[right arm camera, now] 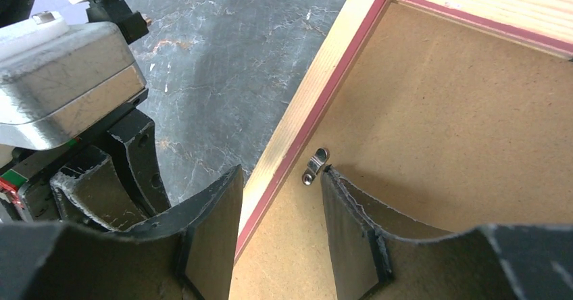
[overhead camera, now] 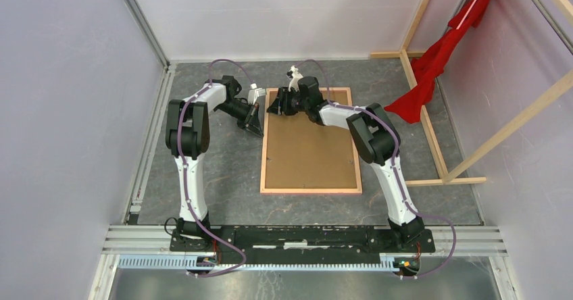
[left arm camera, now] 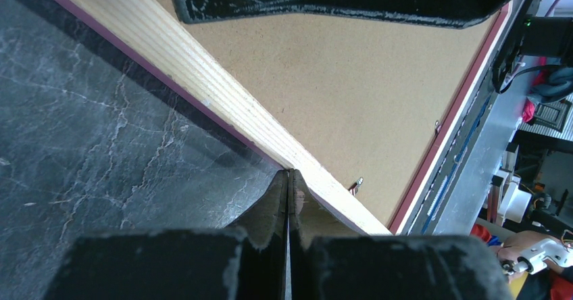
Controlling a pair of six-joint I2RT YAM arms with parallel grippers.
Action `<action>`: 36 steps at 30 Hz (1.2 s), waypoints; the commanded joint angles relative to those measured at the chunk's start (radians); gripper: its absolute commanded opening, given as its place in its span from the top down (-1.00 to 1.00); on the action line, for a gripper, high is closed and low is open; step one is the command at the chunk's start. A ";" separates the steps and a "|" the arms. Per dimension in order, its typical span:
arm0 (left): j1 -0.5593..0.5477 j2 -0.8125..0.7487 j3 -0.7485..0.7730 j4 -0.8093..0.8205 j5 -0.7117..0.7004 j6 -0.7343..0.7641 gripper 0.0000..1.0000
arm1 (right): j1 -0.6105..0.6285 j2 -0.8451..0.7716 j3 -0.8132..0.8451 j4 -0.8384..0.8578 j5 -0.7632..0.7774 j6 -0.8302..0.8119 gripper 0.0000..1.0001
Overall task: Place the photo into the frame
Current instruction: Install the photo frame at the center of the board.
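Note:
The frame (overhead camera: pixel 264 158) lies face down on the dark table, tan wood up with a pink inner lip. The photo's brown hardboard back (overhead camera: pixel 311 151) sits inside it; the seascape side is hidden. My left gripper (overhead camera: pixel 257 130) is shut and empty, its tip (left arm camera: pixel 289 173) against the outer side of the frame's left rail (left arm camera: pixel 203 77). My right gripper (overhead camera: pixel 273 107) is open near the far left corner, straddling the rail (right arm camera: pixel 324 63): one finger outside, the other on the hardboard (right arm camera: pixel 439 111) beside a small metal clip (right arm camera: pixel 315 165).
A red cloth (overhead camera: pixel 439 63) hangs on bare wooden beams (overhead camera: pixel 432 131) at the right. Pale walls close in left, far and right. More metal clips (left arm camera: pixel 357 182) show along the frame's rails. An aluminium rail (overhead camera: pixel 304 236) carries the arm bases at the near edge.

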 commanded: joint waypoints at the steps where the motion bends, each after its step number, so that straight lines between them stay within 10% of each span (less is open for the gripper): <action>1: -0.013 0.022 0.000 -0.006 -0.050 0.059 0.96 | 0.011 0.052 0.016 -0.048 -0.044 0.031 -0.07; 36: -0.013 0.025 0.003 -0.012 -0.048 0.056 0.96 | -0.003 0.145 0.123 -0.072 -0.224 0.032 -0.07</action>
